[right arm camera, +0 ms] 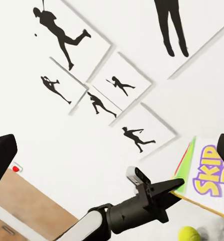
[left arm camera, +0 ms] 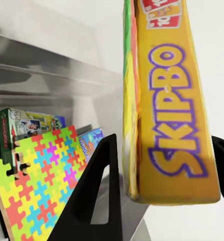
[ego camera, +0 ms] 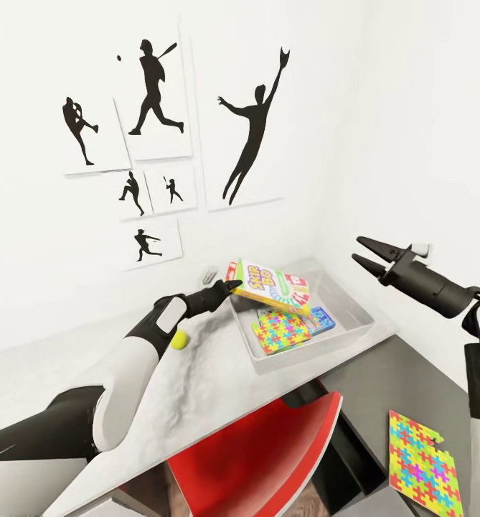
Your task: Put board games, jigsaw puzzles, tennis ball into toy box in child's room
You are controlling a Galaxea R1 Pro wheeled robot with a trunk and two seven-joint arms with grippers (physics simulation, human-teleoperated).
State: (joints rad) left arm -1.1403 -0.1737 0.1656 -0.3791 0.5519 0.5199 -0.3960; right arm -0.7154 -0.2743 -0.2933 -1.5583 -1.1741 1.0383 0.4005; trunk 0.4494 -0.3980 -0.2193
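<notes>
My left gripper point(ego camera: 232, 286) is shut on the edge of the yellow "SKIP BO" board game point(ego camera: 272, 287), which tilts over the far-left corner of the grey toy box point(ego camera: 356, 307) on the pale table point(ego camera: 204, 380). Along the wrist, the box point(left arm camera: 167, 115) sits between both fingers point(left arm camera: 92, 201). Inside the toy box lie a jigsaw puzzle point(ego camera: 281, 332), a blue board game point(ego camera: 320, 319) and a green-edged one point(left arm camera: 21, 125). The tennis ball point(ego camera: 178, 339) rests on the table beside my left forearm. My right gripper point(ego camera: 365, 253) hangs open in the air to the right of the toy box.
A second jigsaw puzzle point(ego camera: 422, 463) lies on a lower dark surface at the bottom right. A red chair point(ego camera: 268, 452) stands tucked under the table's front edge. Sports-silhouette pictures point(ego camera: 153, 93) hang on the white wall behind the table.
</notes>
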